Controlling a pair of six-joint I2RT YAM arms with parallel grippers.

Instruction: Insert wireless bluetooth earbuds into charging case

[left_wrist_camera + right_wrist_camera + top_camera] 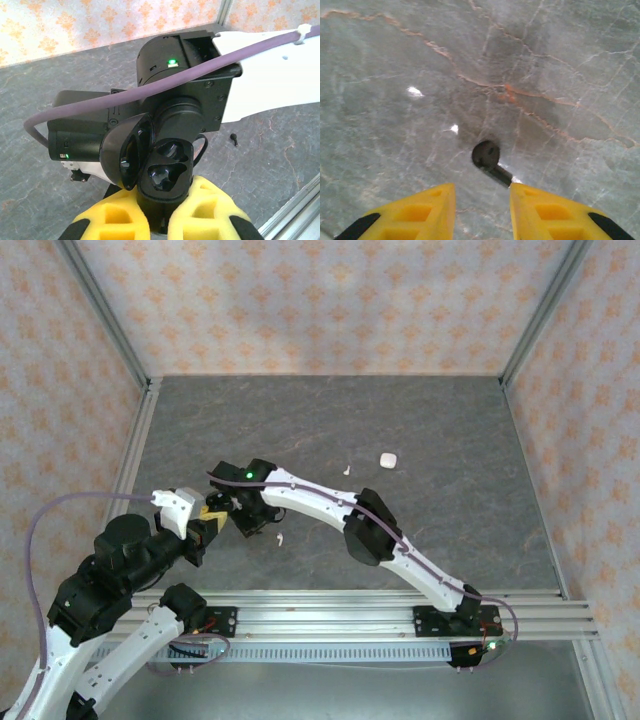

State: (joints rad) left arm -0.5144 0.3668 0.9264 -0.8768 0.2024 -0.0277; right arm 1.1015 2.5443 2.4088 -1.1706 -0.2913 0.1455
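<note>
Grey marbled stone covers the surface (420,420), with flowered walls on three sides. Near its near-left corner the left pincer (160,222) is pressed together on the base of a black case (162,167). It holds the case up from the stone, with the lid open to one side and both sockets empty. The right arm's wrist (185,65) hangs very close behind this case.

The right pincer (482,192) stands spread above a black earbud (487,156) that lies flat on the stone, and it grips nothing. The stem of the bud points toward the gap, but its end is just beside the right finger (540,210), not in the middle.

This is, I think, the first danger. If the fingers close like this, one finger can reach the stem first and push or spin the bud away. The round head can also slip out, because it is so small.

The second danger is the narrow space, since a quick lift of the right arm can hit the open lid and turn the case in its grip. The sockets are also shaped, so a bud held at a wrong angle can jam.

A white case (388,458) lies near the middle of the surface, with one white earbud (347,470) beside it. The black bud (280,538) lies close to the near edge.
</note>
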